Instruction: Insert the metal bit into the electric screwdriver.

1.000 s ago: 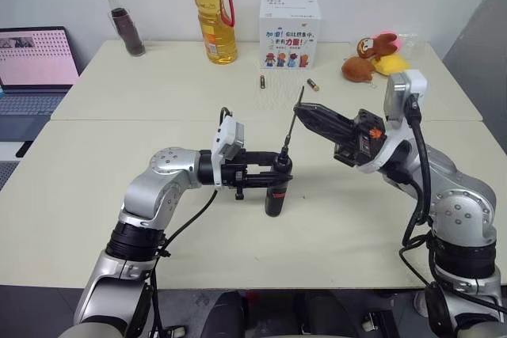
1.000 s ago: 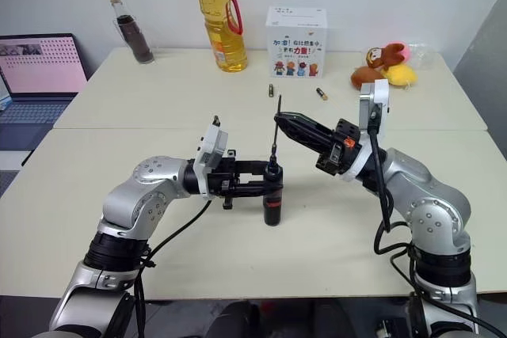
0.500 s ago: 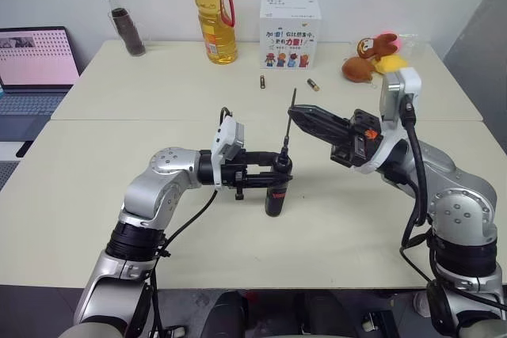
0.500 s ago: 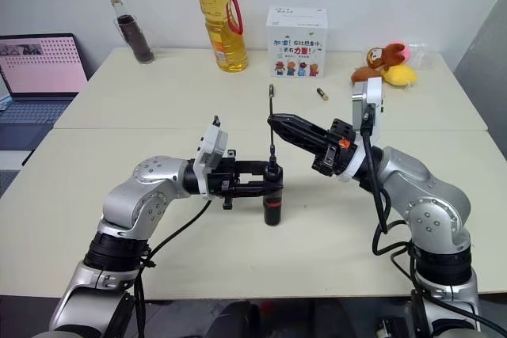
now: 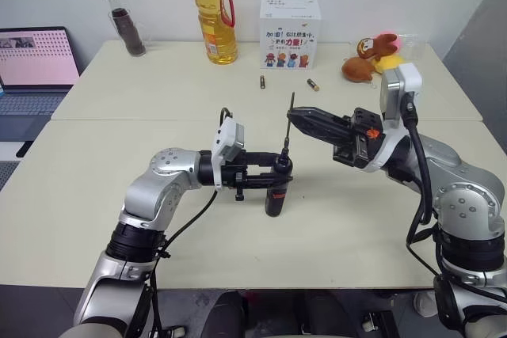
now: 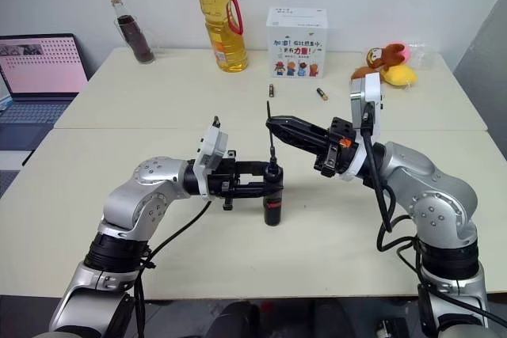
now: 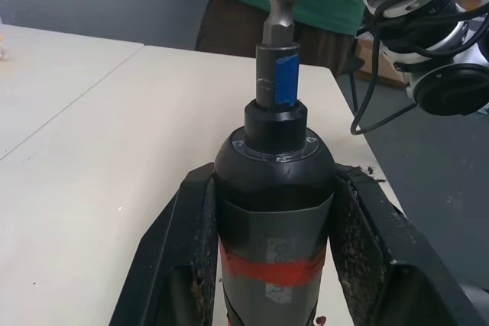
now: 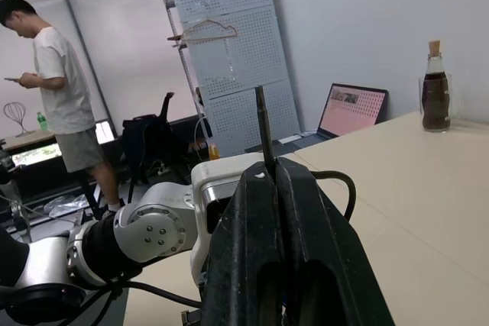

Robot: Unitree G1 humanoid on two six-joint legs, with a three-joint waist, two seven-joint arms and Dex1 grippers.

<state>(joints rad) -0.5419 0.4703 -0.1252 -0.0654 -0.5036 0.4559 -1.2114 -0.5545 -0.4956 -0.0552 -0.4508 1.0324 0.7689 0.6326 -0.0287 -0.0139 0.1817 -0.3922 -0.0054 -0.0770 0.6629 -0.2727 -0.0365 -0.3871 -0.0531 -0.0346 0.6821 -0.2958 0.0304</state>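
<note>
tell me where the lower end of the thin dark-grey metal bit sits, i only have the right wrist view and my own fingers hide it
observer: The thin dark-grey metal bit stands nearly upright, and its lower end meets the collar on top of the slim black electric screwdriver with the red band. How deep it sits I cannot tell.
operator: is the screwdriver gripped or just standing on the table
observer: Gripped. The left gripper is shut on it, with its fingers on either side of the body, and the tool is upright. Whether its base touches the cream table I cannot tell.
</note>
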